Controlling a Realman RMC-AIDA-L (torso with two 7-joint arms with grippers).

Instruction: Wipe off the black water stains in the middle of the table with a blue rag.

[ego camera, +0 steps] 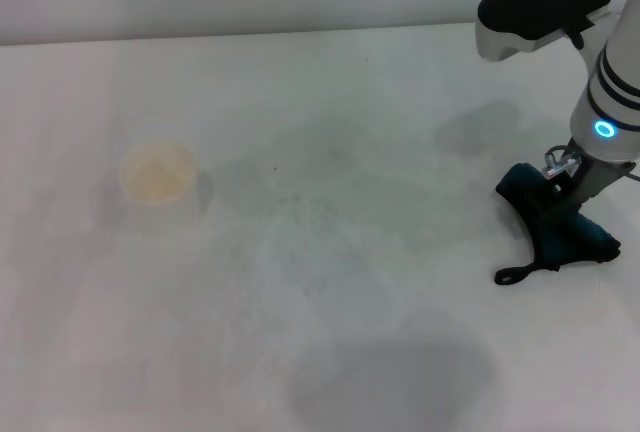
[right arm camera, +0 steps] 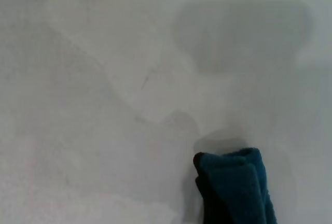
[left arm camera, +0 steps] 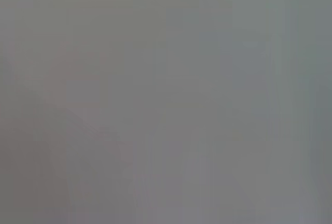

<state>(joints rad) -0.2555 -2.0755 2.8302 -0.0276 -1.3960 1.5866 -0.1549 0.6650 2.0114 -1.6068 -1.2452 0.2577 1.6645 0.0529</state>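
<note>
On the broad white matte table (ego camera: 330, 332) you can see the right gripper (ego camera: 556, 188) near the right edge, about halfway between the far edge and the near edge. It is grasping the dark teal-blue soft rag (ego camera: 556, 222), which is bunched up and hangs down from it, with the lower part of the cloth on the tabletop or just above it; which of the two you cannot tell. The small black loop (ego camera: 514, 274) at one corner of the rag lies toward the near edge, just beside the cloth. In the right wrist view the rag (right arm camera: 236, 185) shows as a folded blue bundle over the white surface (right arm camera: 104, 130). A pale, round paper cup (ego camera: 157, 173) stands well apart, close to the left edge of the table. In the middle of the tabletop you see only faint grey smudges and one tiny dark speck (ego camera: 276, 167); a black blot is not visible there. The left wrist view gives you only a uniform grey field, and the left gripper is not in view
</note>
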